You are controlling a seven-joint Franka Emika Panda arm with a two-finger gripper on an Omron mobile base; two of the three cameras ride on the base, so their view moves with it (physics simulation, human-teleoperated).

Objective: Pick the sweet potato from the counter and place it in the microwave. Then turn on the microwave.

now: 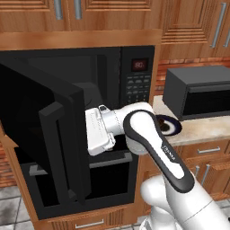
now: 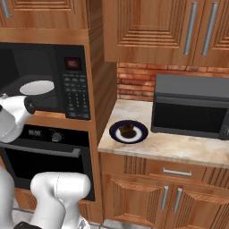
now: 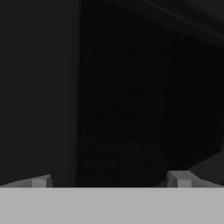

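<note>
Arm (image 1: 155,148): glossy white rounded shells, dark grey band along link with small white lettering. Wrist block white, ribbed. Fingertips (image 3: 181,178) grey, squared.

Even, bright base views; hand view very dark and blurred.

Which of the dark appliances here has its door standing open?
The built-in microwave with the keypad and red display: its door is swung wide. The grey box appliance on the counter and the oven below are shut.
</note>
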